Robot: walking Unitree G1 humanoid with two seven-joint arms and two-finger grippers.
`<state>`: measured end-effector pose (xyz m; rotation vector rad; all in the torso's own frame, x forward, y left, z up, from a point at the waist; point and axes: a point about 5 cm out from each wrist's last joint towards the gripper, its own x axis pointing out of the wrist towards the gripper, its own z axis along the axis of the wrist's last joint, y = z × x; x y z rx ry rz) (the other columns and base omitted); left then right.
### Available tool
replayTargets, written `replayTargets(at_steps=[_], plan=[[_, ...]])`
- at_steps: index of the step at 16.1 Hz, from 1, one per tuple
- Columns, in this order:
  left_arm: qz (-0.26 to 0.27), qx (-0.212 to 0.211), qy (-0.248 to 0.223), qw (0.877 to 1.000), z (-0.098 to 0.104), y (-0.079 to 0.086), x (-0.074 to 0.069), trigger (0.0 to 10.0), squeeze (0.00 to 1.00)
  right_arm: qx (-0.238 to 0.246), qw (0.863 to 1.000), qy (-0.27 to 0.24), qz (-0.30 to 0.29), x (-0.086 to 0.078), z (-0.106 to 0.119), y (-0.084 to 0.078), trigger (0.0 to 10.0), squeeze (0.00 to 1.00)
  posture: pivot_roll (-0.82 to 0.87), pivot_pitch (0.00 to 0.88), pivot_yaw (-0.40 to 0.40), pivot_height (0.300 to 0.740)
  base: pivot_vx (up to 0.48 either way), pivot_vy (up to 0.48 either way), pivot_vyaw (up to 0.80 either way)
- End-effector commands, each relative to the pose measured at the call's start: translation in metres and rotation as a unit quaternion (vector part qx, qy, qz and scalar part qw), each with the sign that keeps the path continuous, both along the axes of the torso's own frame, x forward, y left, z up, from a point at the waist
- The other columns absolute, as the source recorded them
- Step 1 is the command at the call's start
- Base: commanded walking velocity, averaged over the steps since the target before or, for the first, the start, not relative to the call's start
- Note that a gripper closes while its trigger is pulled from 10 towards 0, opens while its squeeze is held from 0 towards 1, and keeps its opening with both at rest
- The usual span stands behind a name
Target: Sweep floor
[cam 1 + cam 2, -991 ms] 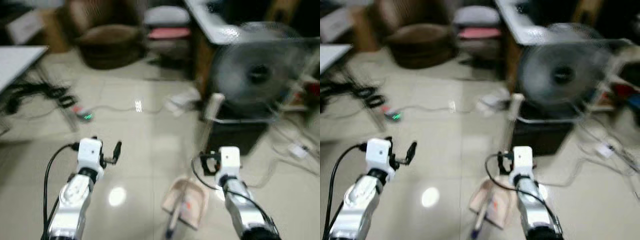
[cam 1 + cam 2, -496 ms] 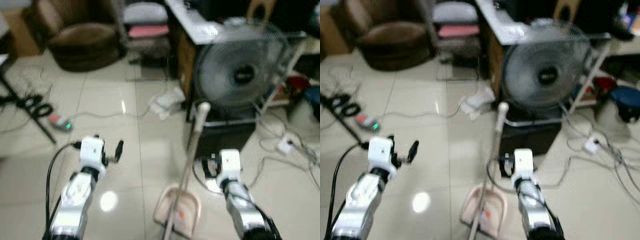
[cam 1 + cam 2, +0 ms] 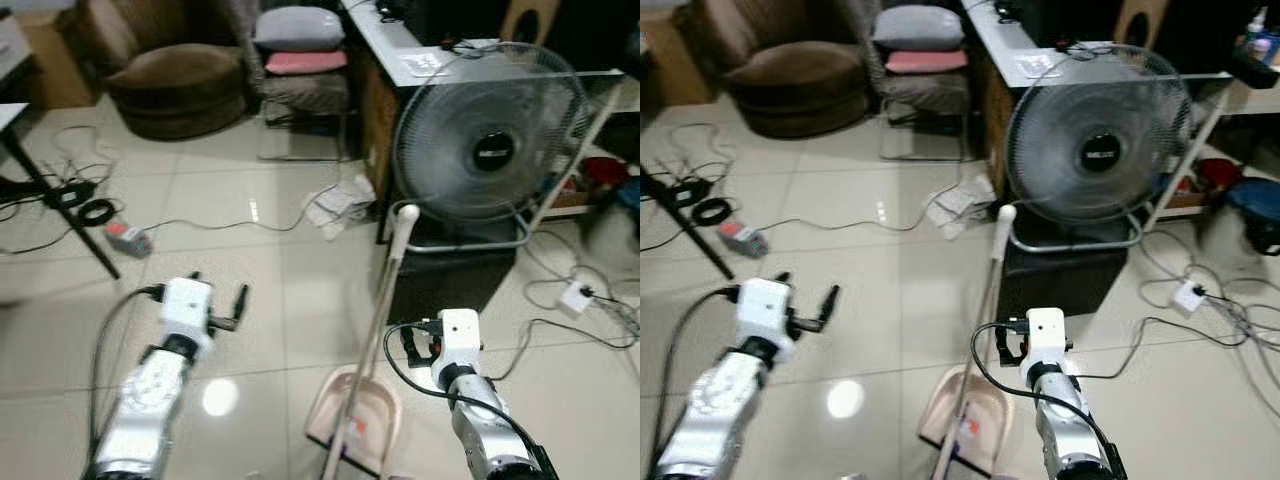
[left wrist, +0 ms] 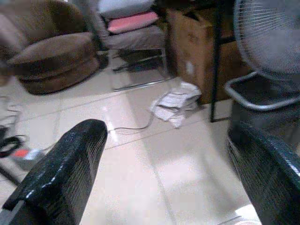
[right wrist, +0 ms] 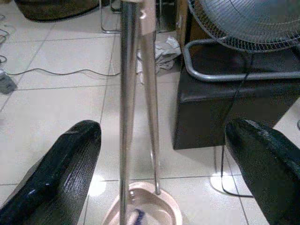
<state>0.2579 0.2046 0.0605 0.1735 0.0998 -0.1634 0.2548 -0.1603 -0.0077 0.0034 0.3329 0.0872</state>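
Note:
A pale pink dustpan (image 3: pixel 357 418) stands on the tiled floor just ahead of me, its long beige handle (image 3: pixel 390 270) leaning up toward the fan. In the right wrist view a silver broom pole (image 5: pixel 127 93) rises beside the beige handle (image 5: pixel 149 89) out of the pan (image 5: pixel 149 212). My right gripper (image 5: pixel 161 126) is open, with both poles ahead of it and seen between its fingers (image 5: pixel 70 164), untouched. It hovers just right of the handle (image 3: pixel 418 345). My left gripper (image 3: pixel 218 300) is held out over bare tiles, open and empty (image 4: pixel 166 131).
A big standing fan (image 3: pixel 490 145) sits on a black box (image 3: pixel 450 278) ahead to the right. Crumpled paper (image 3: pixel 340 203) lies by its left side. Cables and a power strip (image 3: pixel 130 238) trail across the floor at left, a white adapter (image 3: pixel 578 297) at right. A brown armchair (image 3: pixel 175 85) and a cushioned chair (image 3: pixel 300 60) stand behind.
The camera has swung and steadied, so the blur is gone and the room has shifted in view. Both arms have moved a little; the dustpan stays by my right gripper.

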Motion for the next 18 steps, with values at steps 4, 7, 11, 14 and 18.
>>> replayTargets(at_steps=[4,7,11,14,18], plan=[[-0.029,0.021,-0.03,0.999,0.021,-0.001,0.006,10.0,0.0,0.005,0.999,-0.004,0.045,0.027,0.015,0.005,10.0,1.0,-0.04,0.128,0.023,0.74,0.0,0.0,0.0],[-0.019,0.032,-0.035,0.999,0.033,0.011,-0.01,10.0,0.0,-0.009,0.999,0.002,0.049,0.035,0.017,0.007,10.0,1.0,0.05,0.194,0.027,0.74,0.0,0.0,0.0],[-0.024,0.055,-0.014,0.998,0.046,0.032,-0.036,10.0,0.0,-0.027,0.999,-0.006,0.023,0.048,0.026,0.002,10.0,1.0,0.09,0.27,0.107,0.74,0.0,0.0,0.0],[-0.042,0.066,-0.004,0.997,0.057,0.037,-0.041,10.0,0.0,-0.034,0.999,-0.042,0.0,0.063,0.043,-0.005,10.0,1.0,0.11,0.322,0.139,0.74,0.0,0.0,0.0],[-0.035,0.086,0.024,0.995,0.07,0.047,-0.06,10.0,0.0,-0.04,0.997,-0.067,0.01,0.066,0.049,-0.007,10.0,1.0,0.16,0.346,0.178,0.74,0.0,0.0,0.0]])
